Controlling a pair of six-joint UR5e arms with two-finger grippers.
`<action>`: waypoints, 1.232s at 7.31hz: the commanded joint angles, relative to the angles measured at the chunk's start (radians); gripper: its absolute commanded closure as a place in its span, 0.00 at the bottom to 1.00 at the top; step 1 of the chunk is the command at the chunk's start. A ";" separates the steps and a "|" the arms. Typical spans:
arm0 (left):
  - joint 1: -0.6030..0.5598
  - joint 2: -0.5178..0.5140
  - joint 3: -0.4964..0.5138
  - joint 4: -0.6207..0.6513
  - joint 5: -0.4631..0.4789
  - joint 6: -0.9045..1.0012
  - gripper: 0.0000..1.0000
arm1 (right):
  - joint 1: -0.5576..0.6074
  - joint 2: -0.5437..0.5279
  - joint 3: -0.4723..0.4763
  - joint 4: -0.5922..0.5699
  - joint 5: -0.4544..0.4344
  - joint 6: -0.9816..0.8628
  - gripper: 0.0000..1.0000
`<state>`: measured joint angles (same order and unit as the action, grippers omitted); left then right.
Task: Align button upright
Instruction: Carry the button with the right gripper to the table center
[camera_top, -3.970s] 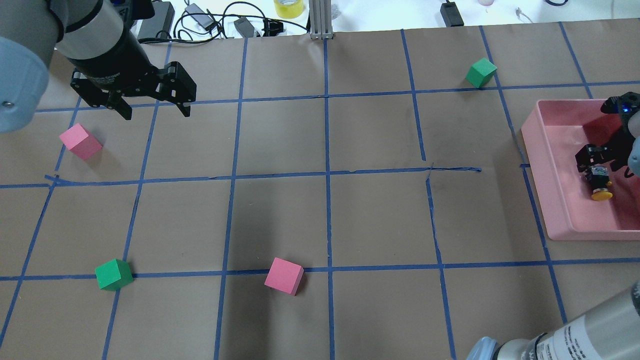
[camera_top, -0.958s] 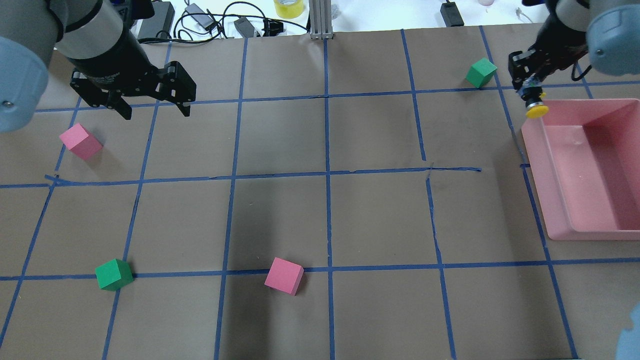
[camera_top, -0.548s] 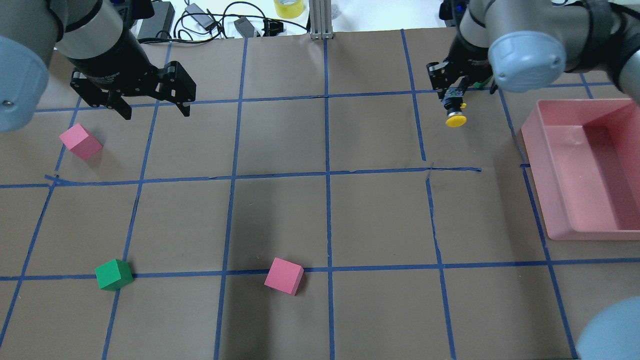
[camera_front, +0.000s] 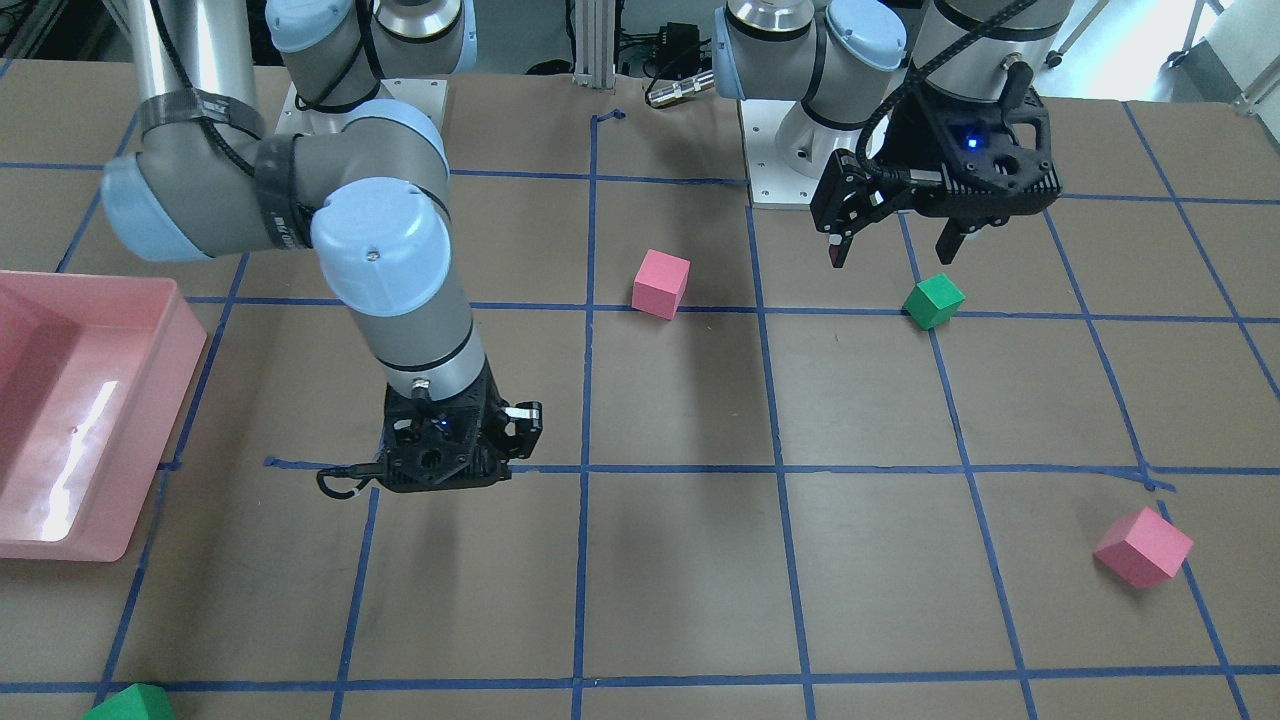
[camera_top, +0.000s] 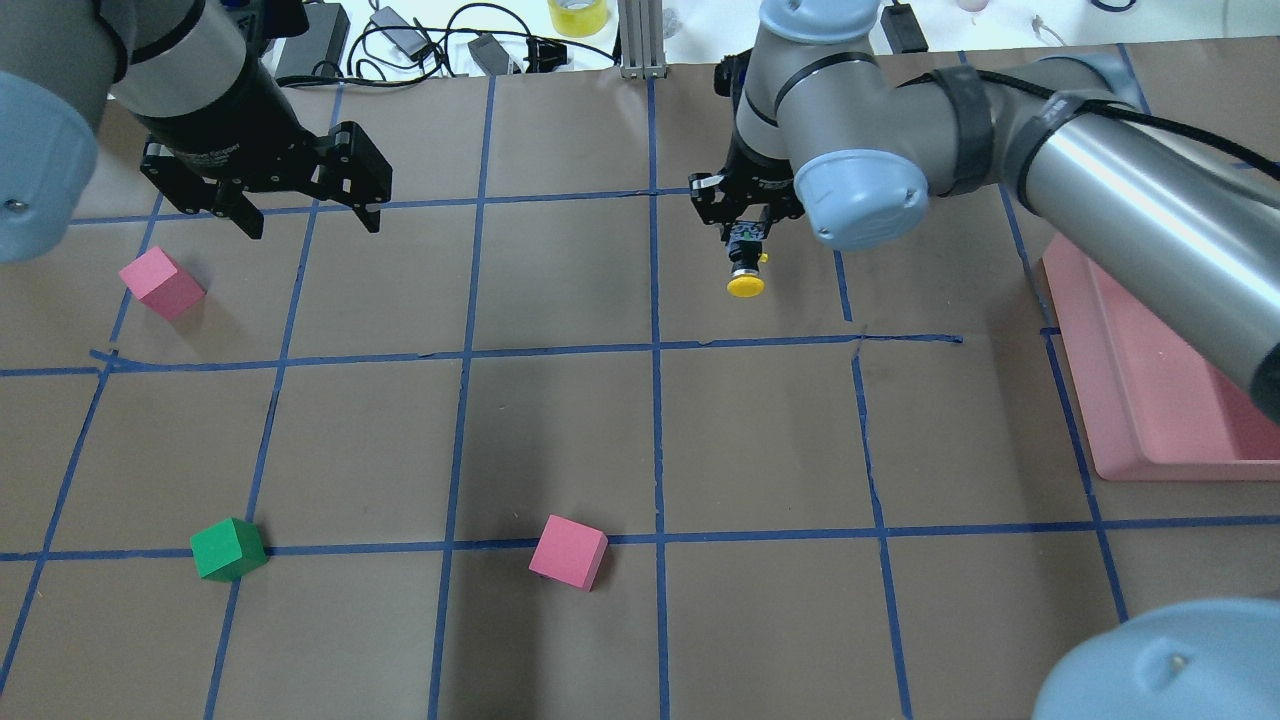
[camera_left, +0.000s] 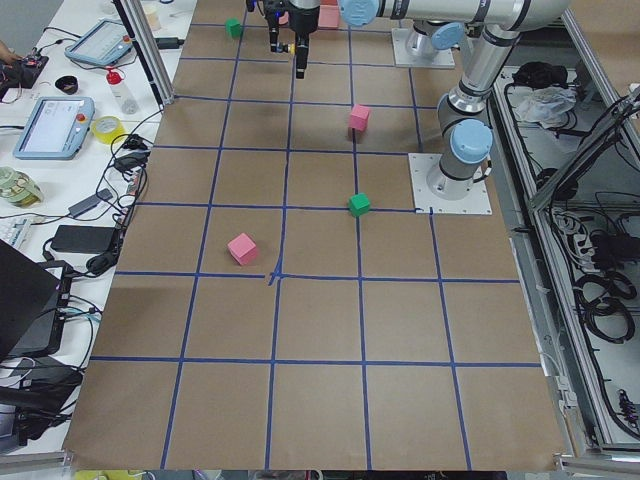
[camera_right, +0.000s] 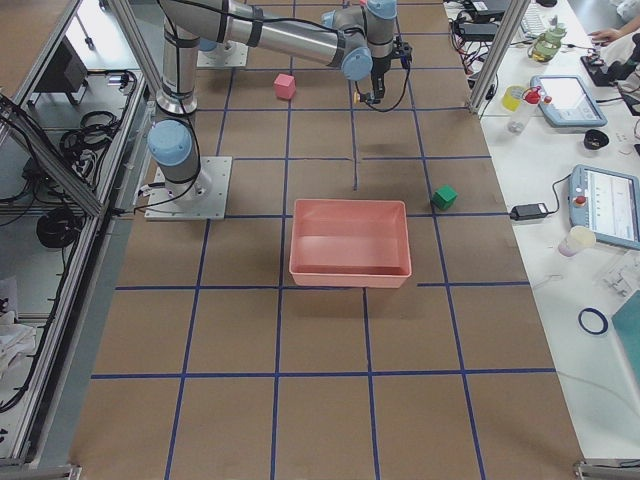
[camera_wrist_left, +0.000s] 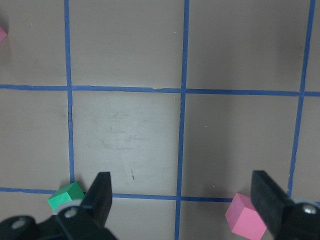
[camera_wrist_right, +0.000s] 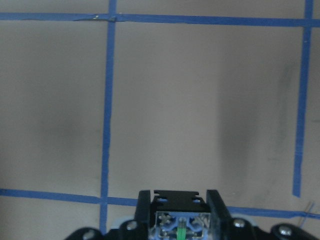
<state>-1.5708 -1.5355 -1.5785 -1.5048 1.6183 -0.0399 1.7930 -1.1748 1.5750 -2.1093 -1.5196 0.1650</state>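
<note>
My left hand (camera_top: 313, 228) hangs released over the surface (camera_top: 560, 440). My right hand (camera_top: 741, 240) grasps the button (camera_top: 744, 272) by its base, midair, yellow cap sideways. A carrying step, I judge; next it needs turning cap-up.

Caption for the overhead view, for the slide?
Right tool holds the button by its base above the taped table; left tool hangs open near a pink cube.
</note>
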 joint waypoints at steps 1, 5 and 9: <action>0.000 0.000 -0.001 0.000 0.000 0.000 0.00 | 0.080 0.053 0.002 -0.093 -0.029 0.071 1.00; 0.000 0.000 -0.001 0.000 0.000 0.000 0.00 | 0.132 0.153 -0.010 -0.201 -0.047 0.156 1.00; 0.000 0.000 -0.003 0.002 0.000 0.000 0.00 | 0.137 0.178 0.002 -0.238 -0.037 0.159 1.00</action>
<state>-1.5708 -1.5355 -1.5812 -1.5035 1.6183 -0.0399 1.9282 -1.0042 1.5757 -2.3340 -1.5643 0.3221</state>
